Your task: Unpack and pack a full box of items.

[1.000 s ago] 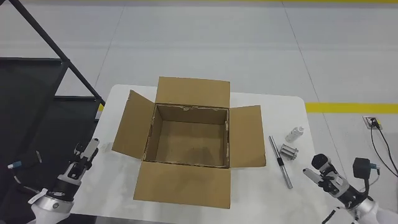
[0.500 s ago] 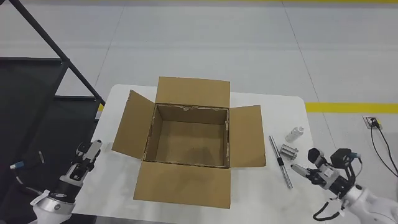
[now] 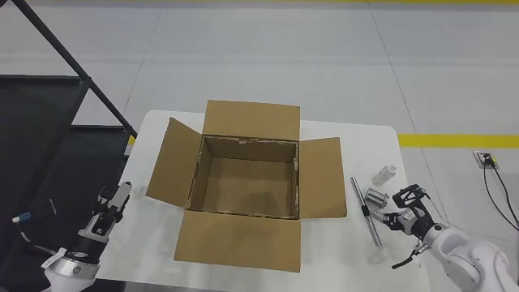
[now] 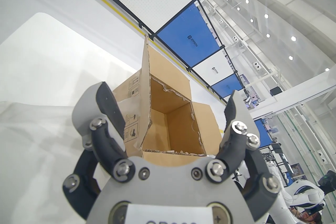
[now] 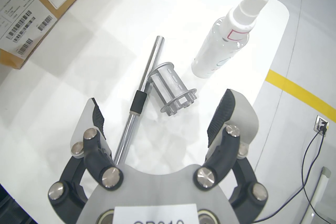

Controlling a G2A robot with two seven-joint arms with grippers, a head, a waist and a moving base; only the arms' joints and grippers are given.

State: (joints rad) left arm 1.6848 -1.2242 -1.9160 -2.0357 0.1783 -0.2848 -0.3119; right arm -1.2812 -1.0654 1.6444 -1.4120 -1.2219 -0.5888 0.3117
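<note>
An open cardboard box [image 3: 247,186] stands mid-table with all flaps folded out and bare cardboard showing inside. To its right lie a metal rod [image 3: 366,209] with a black sleeve, a grey slotted cylinder part [image 3: 376,198] and a white spray bottle [image 3: 384,175]. My right gripper [image 3: 403,211] hovers open just beside the rod and cylinder. In the right wrist view, the rod [image 5: 147,83], cylinder [image 5: 173,92] and bottle [image 5: 228,43] lie ahead of the open right gripper [image 5: 160,107]. My left gripper [image 3: 113,203] is open and holds nothing, left of the box [image 4: 170,114].
The white table [image 3: 349,243] ends with a rounded corner close behind the bottle. A black metal frame [image 3: 49,65] rises off the table's left side. Bare tabletop lies left of the box and along the front right.
My right gripper has moved in from the table's lower right corner toward the rod and the cylinder part. The left arm has barely shifted.
</note>
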